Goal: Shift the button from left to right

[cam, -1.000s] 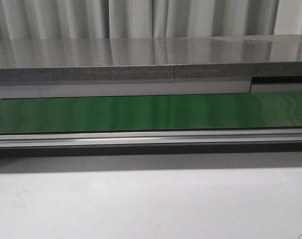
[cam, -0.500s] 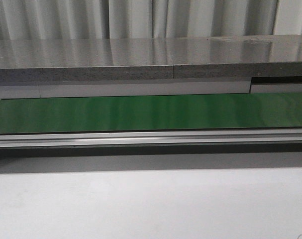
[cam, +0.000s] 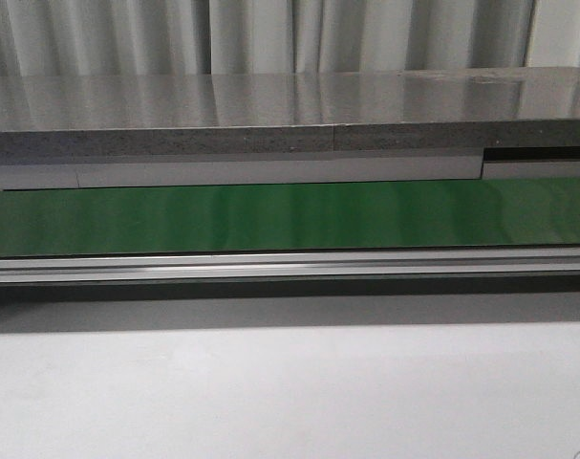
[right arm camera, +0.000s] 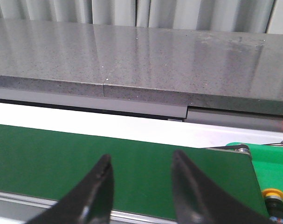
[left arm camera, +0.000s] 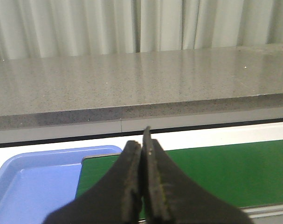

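Front view – belt: a long green conveyor belt (cam: 290, 215) is seen running from 9 o'clock to 3 o'clock across the middle of the frame.
Front view – rail: a silver aluminium rail (cam: 290, 265) is laid along the belt's 6 o'clock edge.
Front view – counter: a grey speckled stone counter (cam: 270, 110) is set beyond the belt toward 12 o'clock, backed by a pale pleated curtain (cam: 251, 33).
Front view – table: a plain white table surface (cam: 290, 392) is spread toward 6 o'clock.
Front view – arms and button: neither is shown here.

Left wrist view – left gripper (left arm camera: 143, 154): its black fingers are pressed together, with nothing held between them.
Left wrist view – tray: a light blue plastic tray (left arm camera: 34, 175) is seen at about 8 o'clock of the fingertips, touching the end of the green belt.
Left wrist view – belt: it is extended toward 3 o'clock behind the fingers.

Right wrist view – right gripper (right arm camera: 140, 164): its two black fingers are spread apart over the belt, and nothing is gripped.
Right wrist view – button: the small push-button with a round yellow-orange cap (right arm camera: 273, 196) on a black body is found at about 4 o'clock of the fingertips, past the belt's end, on a bright green surface (right arm camera: 272, 168), well apart from the fingers and partly cut off by the frame.
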Robot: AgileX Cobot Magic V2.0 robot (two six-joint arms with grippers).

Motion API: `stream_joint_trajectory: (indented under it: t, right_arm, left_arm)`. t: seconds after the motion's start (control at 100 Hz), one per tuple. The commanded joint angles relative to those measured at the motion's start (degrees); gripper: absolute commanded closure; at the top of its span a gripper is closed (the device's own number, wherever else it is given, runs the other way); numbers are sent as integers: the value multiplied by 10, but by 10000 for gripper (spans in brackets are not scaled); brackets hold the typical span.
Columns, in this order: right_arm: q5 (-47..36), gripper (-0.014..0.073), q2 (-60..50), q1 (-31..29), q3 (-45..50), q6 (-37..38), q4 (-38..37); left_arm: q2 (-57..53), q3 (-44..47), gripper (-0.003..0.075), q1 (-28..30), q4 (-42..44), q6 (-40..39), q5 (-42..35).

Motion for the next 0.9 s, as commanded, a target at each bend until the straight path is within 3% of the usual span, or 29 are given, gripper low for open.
stream_joint_trajectory:
  t: [0.0,0.13,0.89]
  right_arm:
    - [-36,470,-1,0,-16,-2,5]
    - [-36,669,-1,0,-16,-2,5]
    - [-36,661,-1,0,-16,-2,5]
  left_arm:
    - [6,-16,740,-6,-2,-1,-51]
    - [6,-16,740,-6,-2,-1,-51]
    - [6,-16,740,-6,-2,-1,-51]
